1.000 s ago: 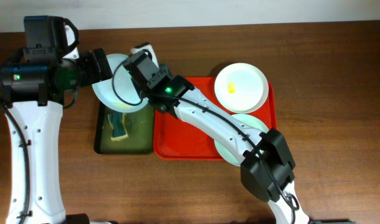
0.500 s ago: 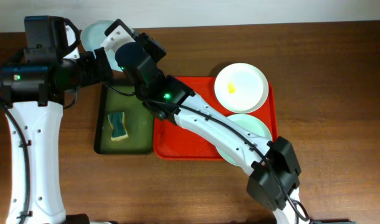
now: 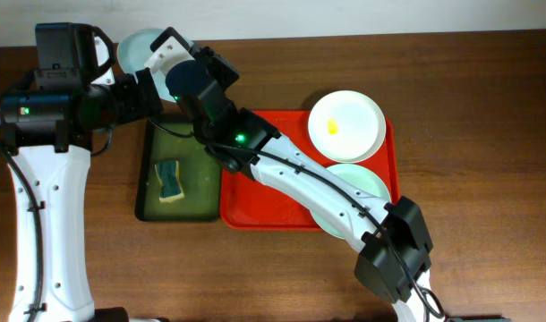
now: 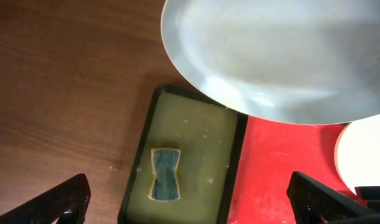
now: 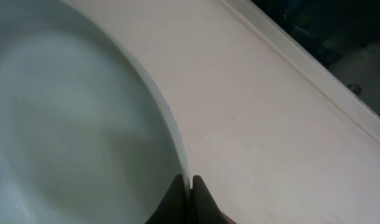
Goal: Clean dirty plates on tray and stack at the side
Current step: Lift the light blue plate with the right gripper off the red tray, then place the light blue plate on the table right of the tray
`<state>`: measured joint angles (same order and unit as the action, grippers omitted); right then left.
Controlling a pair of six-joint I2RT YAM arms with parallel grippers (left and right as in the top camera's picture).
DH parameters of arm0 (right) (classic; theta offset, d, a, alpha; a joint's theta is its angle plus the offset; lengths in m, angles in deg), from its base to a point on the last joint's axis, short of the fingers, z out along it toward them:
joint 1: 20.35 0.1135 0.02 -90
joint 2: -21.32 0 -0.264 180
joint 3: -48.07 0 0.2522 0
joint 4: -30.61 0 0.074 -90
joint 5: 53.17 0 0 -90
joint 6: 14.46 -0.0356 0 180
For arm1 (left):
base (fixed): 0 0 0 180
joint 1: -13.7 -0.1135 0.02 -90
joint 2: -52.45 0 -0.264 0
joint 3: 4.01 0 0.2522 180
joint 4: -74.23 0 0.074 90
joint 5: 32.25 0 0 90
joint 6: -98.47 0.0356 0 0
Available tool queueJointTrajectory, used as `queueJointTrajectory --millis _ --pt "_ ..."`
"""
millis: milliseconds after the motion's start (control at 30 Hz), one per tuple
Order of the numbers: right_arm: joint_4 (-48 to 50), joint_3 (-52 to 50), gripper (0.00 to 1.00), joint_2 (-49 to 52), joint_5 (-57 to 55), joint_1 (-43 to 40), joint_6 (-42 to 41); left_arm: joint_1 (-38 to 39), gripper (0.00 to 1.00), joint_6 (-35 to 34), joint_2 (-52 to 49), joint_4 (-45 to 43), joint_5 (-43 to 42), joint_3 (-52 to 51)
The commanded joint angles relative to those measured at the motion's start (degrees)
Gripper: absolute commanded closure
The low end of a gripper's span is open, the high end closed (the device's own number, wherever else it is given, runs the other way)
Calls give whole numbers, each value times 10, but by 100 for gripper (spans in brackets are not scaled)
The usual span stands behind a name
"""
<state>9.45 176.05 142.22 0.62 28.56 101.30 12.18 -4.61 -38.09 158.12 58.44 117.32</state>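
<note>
Ok, occlusion first. In the overhead view the held plate (image 3: 137, 49) is mostly covered by the right wrist and the left arm, so only one arc of it shows. The second pale blue-green plate (image 3: 364, 182) on the red tray (image 3: 255, 210) is partly under the right arm. The right wrist view is cropped to a slice of plate rim against a pale surface.

Count:
- three plates: one white plate (image 3: 346, 123), two pale blue-green
- one red tray
- one dark green tray (image 3: 197, 192), right beside the red tray's left side
- one sponge (image 3: 170, 179), in the dark green tray

The right gripper (image 5: 190, 194) is clamped on the held plate's rim. That plate is off the red tray, past its far-left corner.

The left gripper (image 4: 189, 190) is spread wide and grips nothing. In its view the held plate sits raised ahead of it.

The white plate is in the red tray's far-right corner, the second pale blue-green plate near-right.
</note>
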Motion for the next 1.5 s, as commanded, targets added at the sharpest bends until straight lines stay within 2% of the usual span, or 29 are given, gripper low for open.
queueJointTrajectory --millis 0,100,133,167,267,400,533,633,700,767,833,900,933,1067,1167,1233,1333,1467 --pt "-16 12 96 -32 -7 5 -14 -4 0 -3 -2 -2 11 -1" --pt "-111 12 96 -31 4 -7 -168 -4 1 -4 -2 -2 11 0" --pt "-168 12 96 -31 37 -14 -233 -4 1 -4 -2 -2 11 -1" --pt "-261 11 96 -24 134 -23 -326 -4 1 -3 -2 -2 11 -1" --pt "-319 5 96 -4 168 -25 -383 -4 1 -4 -2 -2 10 -1" --pt "-309 2 95 17 178 -25 -383 -4 1 -3 -2 -2 10 -1" --pt "-249 2 95 24 176 -28 -383 -4 0 -4 -2 -2 10 -1" --pt "-264 2 96 12 176 -61 -405 -4 0 -4 -2 -2 11 -1" --pt "-311 2 96 -14 201 -116 -462 -4 1 -3 -2 -2 11 -1" --pt "-365 2 96 -32 336 -211 -462 -4 0 -3 -2 -2 10 -1" --pt "-423 2 96 -31 400 -313 -462 -4 1 -3 -2 -2 10 -1" --pt "-469 2 96 -30 429 -436 -462 -4 1 -3 -2 -2 10 -1" --pt "-507 2 96 -30 433 -533 -462 -4 1 -3 -2 -2 11 -1" --pt "-574 2 96 -30 433 -706 -455 -4 1 -3 -2 -2 10 -1" --pt "-619 2 96 -28 433 -803 -455 -4 1 -3 -2 -2 10 -1" --pt "-650 2 96 -20 433 -832 -455 -4 1 -3 -2 -2 10 -1" --pt "-675 -6 96 -14 431 -823 -426 -4 1 -3 -2 -2 10 -1" --pt "-654 -88 96 -14 401 -799 -412 -4 1 -3 -2 -2 10 -1"
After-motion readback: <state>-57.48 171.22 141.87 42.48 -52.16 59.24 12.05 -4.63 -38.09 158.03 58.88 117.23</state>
